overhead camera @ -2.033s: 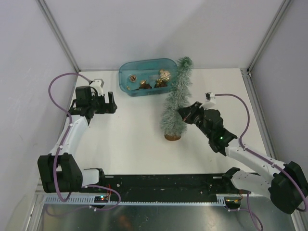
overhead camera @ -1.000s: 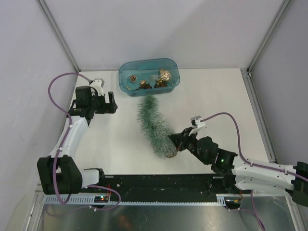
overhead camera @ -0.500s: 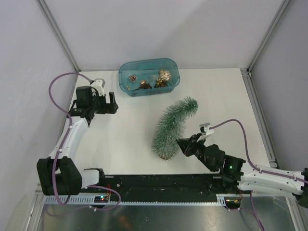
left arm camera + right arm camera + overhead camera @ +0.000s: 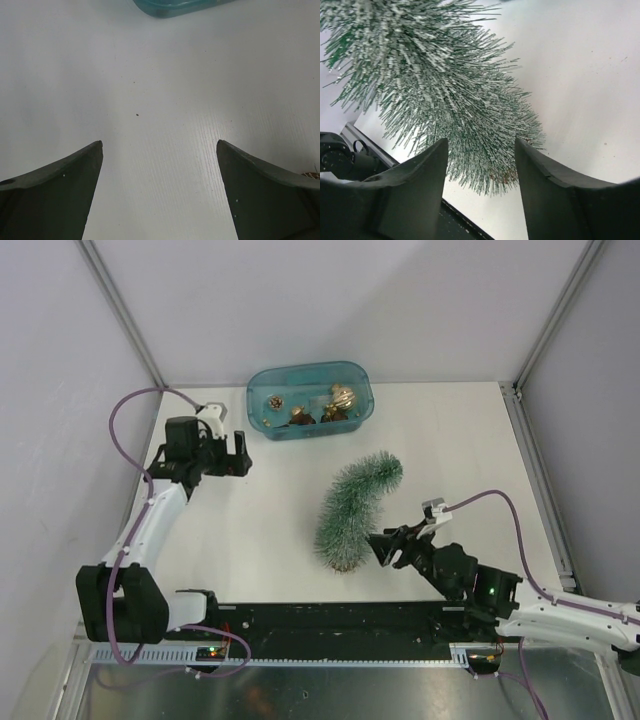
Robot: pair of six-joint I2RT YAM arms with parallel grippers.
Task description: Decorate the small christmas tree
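1. Resting right of centre on the white table [image 4: 260, 530]: small christmas tree [image 4: 352, 510], bristly dark green, frosted white. Bends in an arc, wide end toward the near edge, tip curled to the right and back. Cannot tell whether upright on its base or lying on its side.
2. Right gripper [image 4: 380, 545]: sits raised over the table, just beside the wide end of the tree, on its right. Jaws parted and holding nothing. In the wrist view, fingers [image 4: 410, 195] frame the frosted bristles, which lie ahead of the fingertips and fill the space between them.
3. Left gripper [image 4: 240, 453]: hovers over bare table at the left, well apart from the tree. Jaws spread wide, empty, with only white surface between the fingers [image 4: 55, 190].
4. Teal tub [image 4: 305, 432]: stands at the back of the table, near the left gripper and apart from the tree tip. Holds gold and brown ornaments [image 4: 342, 397].
5. Purple cable [image 4: 130, 410]: loops above the left arm.
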